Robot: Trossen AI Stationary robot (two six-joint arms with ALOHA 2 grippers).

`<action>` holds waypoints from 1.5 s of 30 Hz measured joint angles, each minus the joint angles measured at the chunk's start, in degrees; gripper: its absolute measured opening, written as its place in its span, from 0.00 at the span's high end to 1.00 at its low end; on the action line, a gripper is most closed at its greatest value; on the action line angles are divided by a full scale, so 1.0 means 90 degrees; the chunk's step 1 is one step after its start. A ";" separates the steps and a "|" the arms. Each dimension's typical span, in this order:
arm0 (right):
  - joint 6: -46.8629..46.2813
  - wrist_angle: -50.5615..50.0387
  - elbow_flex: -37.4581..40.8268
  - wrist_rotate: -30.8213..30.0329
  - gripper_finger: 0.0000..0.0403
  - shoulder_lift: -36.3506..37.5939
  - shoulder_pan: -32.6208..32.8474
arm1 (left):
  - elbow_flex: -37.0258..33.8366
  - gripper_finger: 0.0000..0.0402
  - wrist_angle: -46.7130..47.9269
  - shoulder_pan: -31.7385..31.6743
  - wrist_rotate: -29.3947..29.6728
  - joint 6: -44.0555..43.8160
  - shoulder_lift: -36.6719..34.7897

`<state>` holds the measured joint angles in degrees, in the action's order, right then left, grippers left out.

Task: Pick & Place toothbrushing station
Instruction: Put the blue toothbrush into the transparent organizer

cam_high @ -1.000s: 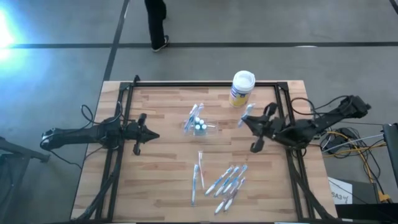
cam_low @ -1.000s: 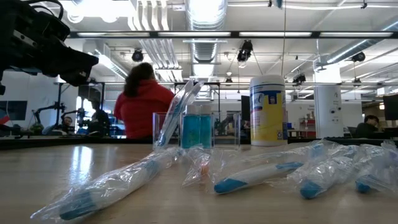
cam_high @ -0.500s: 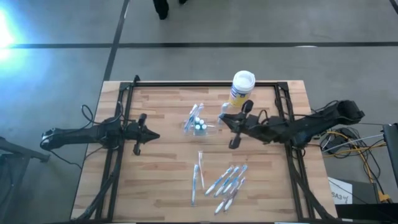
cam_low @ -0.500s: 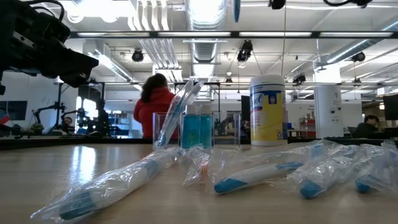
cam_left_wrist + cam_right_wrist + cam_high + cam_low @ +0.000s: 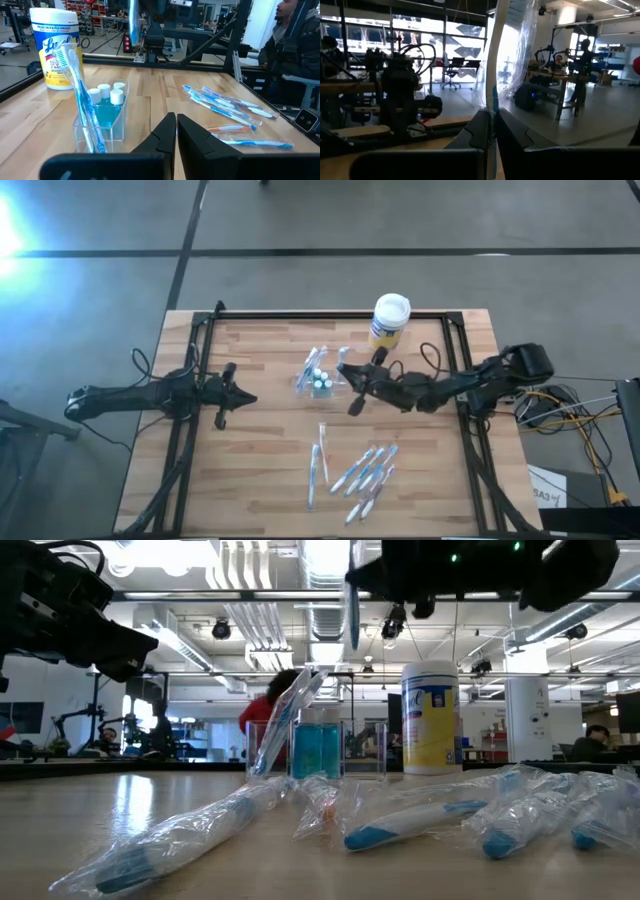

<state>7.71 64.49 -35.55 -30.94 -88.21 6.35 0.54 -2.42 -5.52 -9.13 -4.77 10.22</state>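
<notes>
The toothbrushing station (image 5: 322,380) is a small clear holder that stands on its base mid-table, with blue tubes and wrapped toothbrushes leaning in it. It also shows in the low view (image 5: 315,750) and the left wrist view (image 5: 100,122). My right gripper (image 5: 342,372) hovers just to the holder's right, shut on a wrapped toothbrush (image 5: 496,75) that stands upright. It also shows in the low view (image 5: 352,610). My left gripper (image 5: 248,397) waits shut and empty to the holder's left, with its fingers in its own view (image 5: 176,132). My right gripper pinches the wrapped toothbrush's shaft (image 5: 493,116) between its two fingers, through the clear wrapper. The fingers come level from the table's right and lie across the brush. The brush stands upright, lifted clear of the table, with its loose wrapper (image 5: 520,50) flaring above the fingers.
A yellow white-lidded canister (image 5: 389,322) stands at the far edge, right of the holder. Several wrapped toothbrushes (image 5: 365,472) lie loose on the near half of the wooden table (image 5: 270,470). A black frame (image 5: 205,340) runs along the table's edges. People show in the room behind.
My right gripper has gone toward the table's left edge with the wrapped toothbrush, from near the right frame to just beside the holder. The brush stays upright and clear of the table. A person beyond the far edge has walked on.
</notes>
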 joint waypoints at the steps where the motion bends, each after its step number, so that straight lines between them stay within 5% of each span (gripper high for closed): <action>1: -0.0006 0.0236 0.0031 -0.0004 0.96 -0.0146 -0.0028 | 0.0000 0.95 0.0000 0.0001 0.0000 -0.0001 0.0002; 9: 0.0122 0.2312 0.0449 -0.0365 0.96 -0.1210 -0.0056 | 0.0000 0.93 0.0010 0.0001 0.0002 0.0000 0.0002; 14: -0.0169 0.2595 0.0602 -0.0739 0.96 -0.1639 -0.0127 | -0.0008 0.93 0.0015 0.0001 0.0002 0.0001 0.0000; 45: -0.1311 0.1040 0.0467 -0.1588 0.96 -0.2083 -0.0166 | -0.0019 0.95 0.0032 0.0000 0.0002 -0.0022 0.0001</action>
<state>-4.09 73.86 -31.35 -45.23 -106.96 4.86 0.36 -2.13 -5.52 -9.10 -4.97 10.23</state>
